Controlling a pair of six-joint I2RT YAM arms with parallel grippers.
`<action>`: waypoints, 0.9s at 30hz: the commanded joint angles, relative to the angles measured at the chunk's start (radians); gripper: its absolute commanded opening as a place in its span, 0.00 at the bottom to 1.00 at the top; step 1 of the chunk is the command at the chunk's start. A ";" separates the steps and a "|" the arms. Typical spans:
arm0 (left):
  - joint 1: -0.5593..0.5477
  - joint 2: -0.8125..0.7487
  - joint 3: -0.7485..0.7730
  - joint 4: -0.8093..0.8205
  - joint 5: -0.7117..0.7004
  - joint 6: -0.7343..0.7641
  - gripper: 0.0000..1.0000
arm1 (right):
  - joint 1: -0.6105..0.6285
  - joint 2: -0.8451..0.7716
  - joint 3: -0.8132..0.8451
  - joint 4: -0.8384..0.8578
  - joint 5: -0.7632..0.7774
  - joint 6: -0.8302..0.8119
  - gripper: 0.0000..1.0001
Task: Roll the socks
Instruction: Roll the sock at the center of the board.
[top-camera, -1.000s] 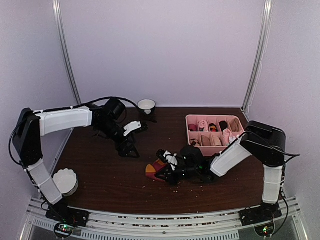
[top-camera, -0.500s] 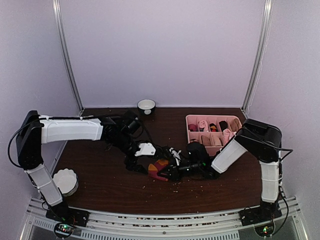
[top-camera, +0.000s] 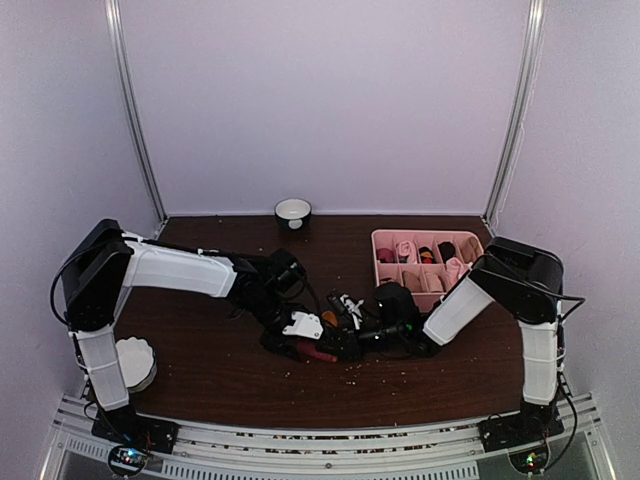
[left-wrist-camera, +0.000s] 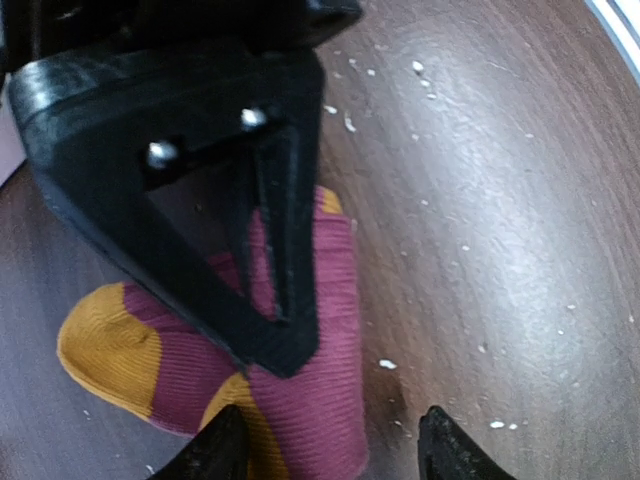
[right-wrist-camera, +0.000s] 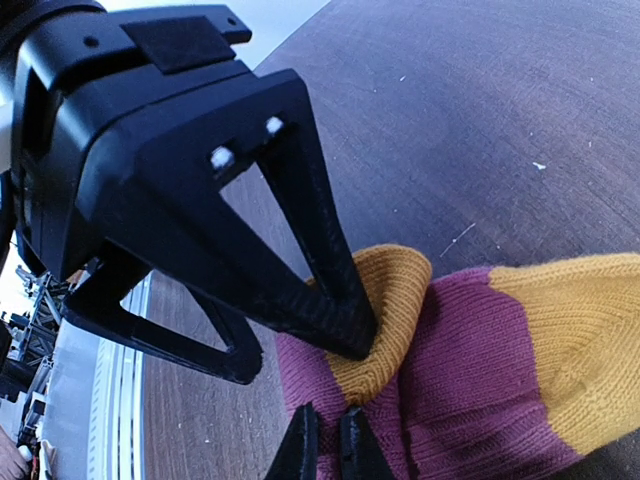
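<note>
Your right fingers (right-wrist-camera: 302, 445) pinch the red sock (right-wrist-camera: 470, 360), left fingers (left-wrist-camera: 215, 455) sit apart around it, so grab the fold snugly

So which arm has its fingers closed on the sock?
The right fingers pinch the sock, nearly touching each other; the left fingers stand wide apart.

1. My table (top-camera: 200, 370) is dark brown wood, dusted with pale crumbs (left-wrist-camera: 388, 364).
2. On it lie a pink divided tray (top-camera: 430, 233) at the right, a white bowl (top-camera: 293, 211) at the back, a white fluted cup (top-camera: 131, 363) at the near left, and a dark red sock (left-wrist-camera: 320, 330) mid-table.
</note>
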 joint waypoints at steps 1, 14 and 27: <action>0.005 0.027 0.016 0.076 -0.031 -0.006 0.56 | -0.012 0.086 -0.059 -0.332 0.053 0.005 0.00; 0.024 0.132 0.134 -0.141 0.065 -0.121 0.16 | -0.012 -0.022 -0.107 -0.193 0.120 0.047 0.24; 0.089 0.319 0.361 -0.510 0.324 -0.210 0.06 | 0.064 -0.282 -0.351 -0.014 0.433 -0.191 0.49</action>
